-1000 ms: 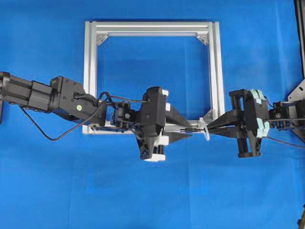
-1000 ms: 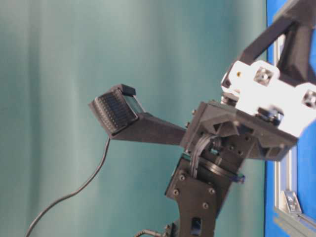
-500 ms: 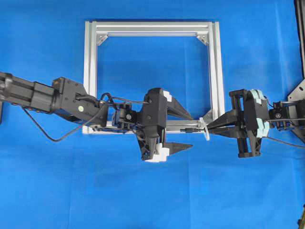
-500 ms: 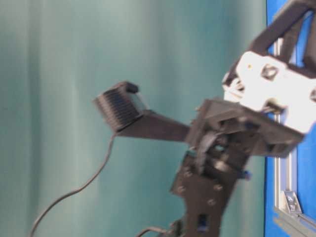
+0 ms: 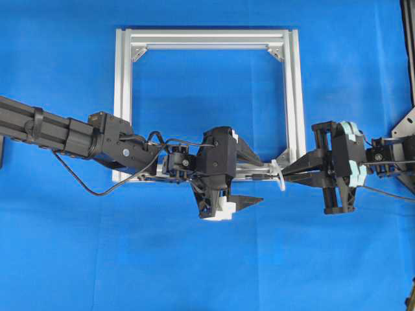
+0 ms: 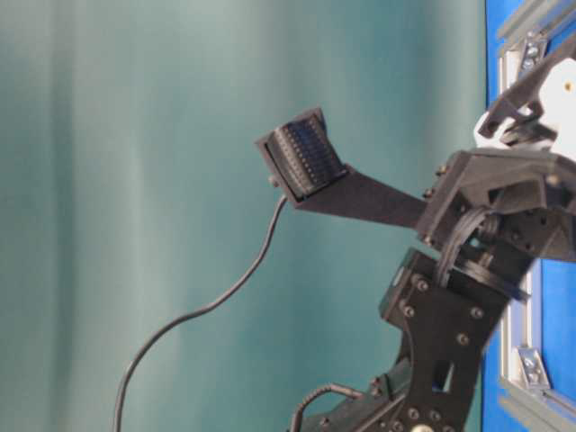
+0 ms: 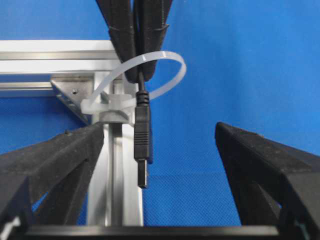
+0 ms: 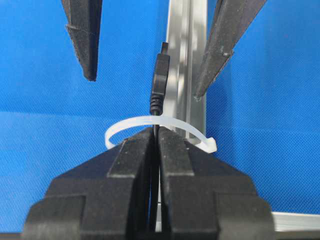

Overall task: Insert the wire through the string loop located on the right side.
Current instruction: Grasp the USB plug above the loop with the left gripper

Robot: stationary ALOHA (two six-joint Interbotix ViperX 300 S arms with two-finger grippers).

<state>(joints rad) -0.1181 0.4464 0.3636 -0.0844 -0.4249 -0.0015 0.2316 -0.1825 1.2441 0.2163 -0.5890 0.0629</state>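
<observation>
**Plug pokes through the loop, open left claw straddles it**

Taking the loop (image 5: 279, 173) as the landmark, and reading across the overhead view: the left claw (image 5: 251, 176) sits just to the loop's left, over the lower rail of the silver frame (image 5: 123, 97). Its jaws stand wide apart, one finger over the rail and the other out over the blue cloth (image 5: 194, 272), and the plug is between them. From its own wrist camera the two fingers frame the scene on either side, with the plug hanging free in the gap and touching neither.

The wire (image 7: 142, 145) runs through the loop. Its plug end sticks out on the loop's left side, toward the left claw, and its long axis lies along the frame rail, in line with both claws. The thin cable behind the plug passes through the ring of the loop, which is fixed at the frame's lower right corner.

Just to the right of the loop is the right claw (image 8: 156, 136). Its jaws are pressed together on the cable right behind the plug, with the fingertips up against the loop or just inside it; which, I cannot tell.

So the plug points straight at the left claw, which is the free one and already level with it. In my judgement the coming move depends on the left fingers closing squarely across the plug's long axis, so it can be drawn further leftward away from the loop.
</observation>
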